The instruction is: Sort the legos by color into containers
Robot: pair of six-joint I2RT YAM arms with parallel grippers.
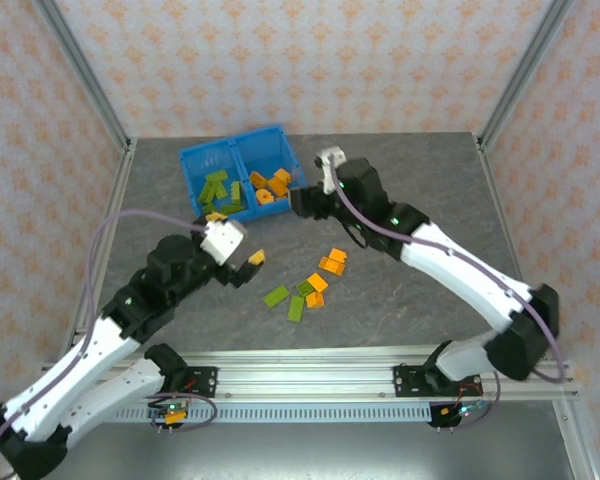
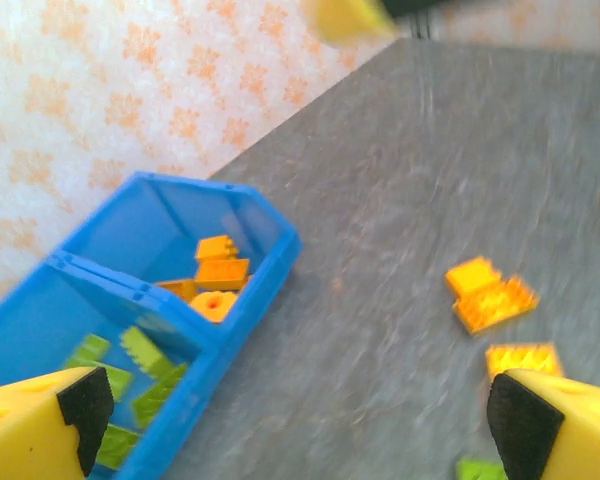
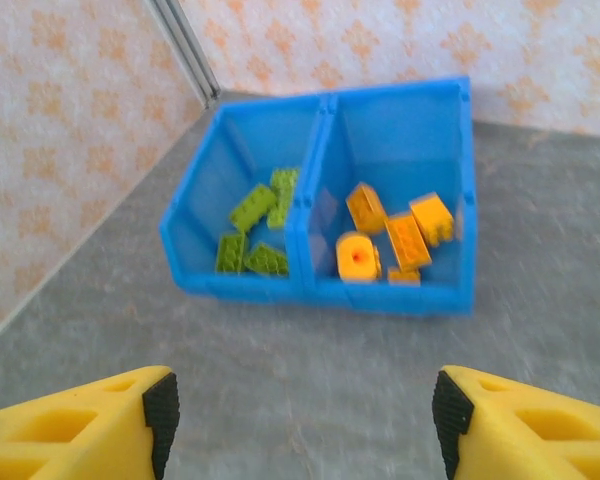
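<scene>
The blue bin (image 1: 230, 141) stands at the back of the table. Its left compartment holds green legos (image 1: 220, 190) and its right compartment holds orange legos (image 1: 270, 185). More orange legos (image 1: 332, 262) and green legos (image 1: 285, 300) lie loose on the table in front of it. My left gripper (image 1: 237, 237) hovers open near the bin's front left corner, nothing between its fingers. In the left wrist view the left gripper (image 2: 290, 420) looks over the bin (image 2: 250, 300) and loose orange legos (image 2: 490, 295). My right gripper (image 3: 302, 410) is open and empty, facing the bin (image 3: 380, 295) from just before its front wall.
Grey tabletop (image 1: 400, 180) is fenced by metal frame posts (image 1: 85, 75) and patterned walls. The two arms converge in front of the bin, with the loose bricks between them. A rail (image 1: 310, 370) runs along the near edge.
</scene>
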